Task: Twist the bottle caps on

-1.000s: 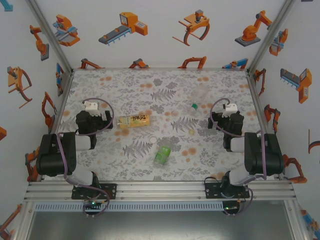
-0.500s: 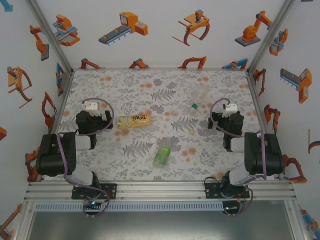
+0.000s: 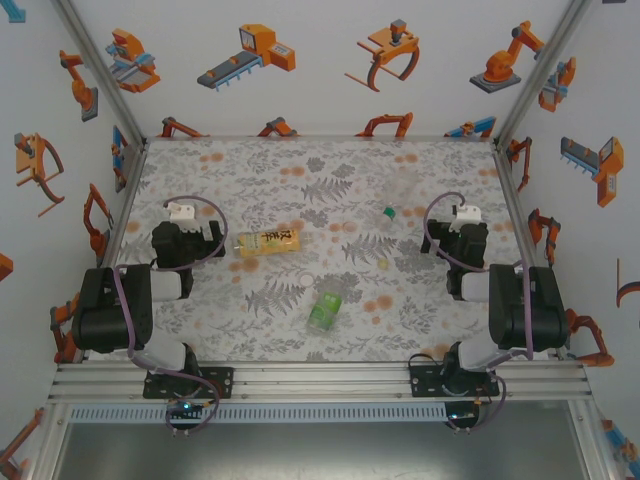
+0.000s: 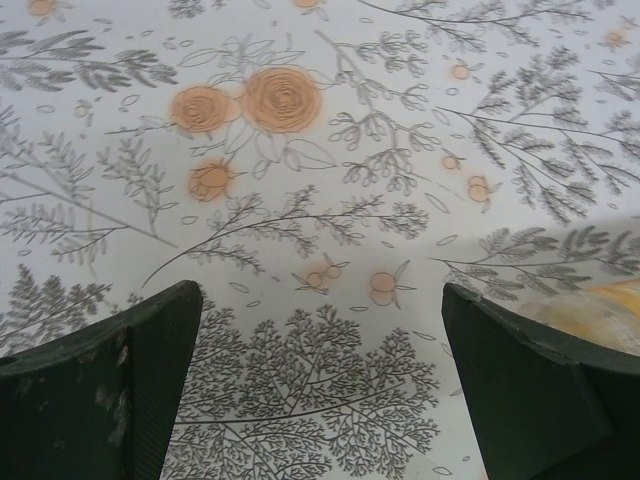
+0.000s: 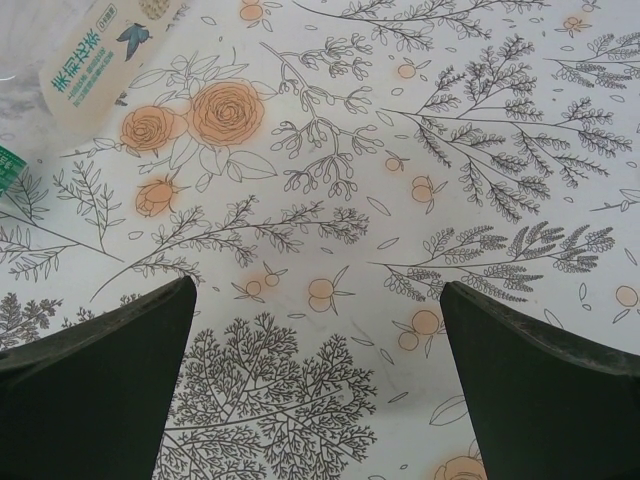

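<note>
Three bottles lie on the floral table. In the top view the amber-yellow bottle is just right of my left gripper. The green bottle lies near the middle front. The clear bottle is faint, left of my right gripper. A pale cap rests loose on the cloth between them. Both grippers hang open over bare cloth: left gripper, right gripper. The clear bottle's label and green part appear at the right wrist view's left edge.
White walls with robot pictures and aluminium posts close in the table on three sides. The frame rail runs along the near edge by the arm bases. A sliver of the amber bottle shows beside the left gripper's right finger.
My right gripper has shifted slightly to the right. The left arm, bottles and caps have not moved.
</note>
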Controlling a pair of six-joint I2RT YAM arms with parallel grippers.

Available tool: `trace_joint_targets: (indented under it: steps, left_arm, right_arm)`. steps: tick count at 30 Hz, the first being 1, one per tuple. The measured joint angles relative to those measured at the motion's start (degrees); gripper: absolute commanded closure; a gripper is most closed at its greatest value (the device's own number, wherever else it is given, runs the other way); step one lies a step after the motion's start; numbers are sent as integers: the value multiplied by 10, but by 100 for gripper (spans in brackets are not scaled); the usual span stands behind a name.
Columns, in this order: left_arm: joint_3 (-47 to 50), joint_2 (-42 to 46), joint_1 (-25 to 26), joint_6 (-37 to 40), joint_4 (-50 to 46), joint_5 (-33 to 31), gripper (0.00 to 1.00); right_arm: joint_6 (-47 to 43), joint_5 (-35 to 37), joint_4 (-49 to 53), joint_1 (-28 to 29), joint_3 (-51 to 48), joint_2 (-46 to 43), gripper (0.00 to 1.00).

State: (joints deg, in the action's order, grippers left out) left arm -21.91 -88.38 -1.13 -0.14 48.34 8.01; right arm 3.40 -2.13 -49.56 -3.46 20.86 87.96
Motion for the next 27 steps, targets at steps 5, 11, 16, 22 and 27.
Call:
trace_joint_targets:
  steps: [5,11,16,22,27]
  left_arm:
    - [-4,10,0,-12,-24,-31,3]
    - [-43,73,0,-18,-132,-48,3]
    - [-76,139,0,-18,-222,-60,3]
    - [-104,189,0,-30,-340,-67,3]
    - [-141,209,0,-41,-441,-67,3]
  right_arm:
    - [-3,-15,36,0,9,-11,1]
    - [-4,-28,132,0,54,-73,3]
    - [-1,-34,207,0,96,-101,6]
    - [38,-33,320,13,160,-100,10]
    - [87,-18,413,47,241,-68,11]
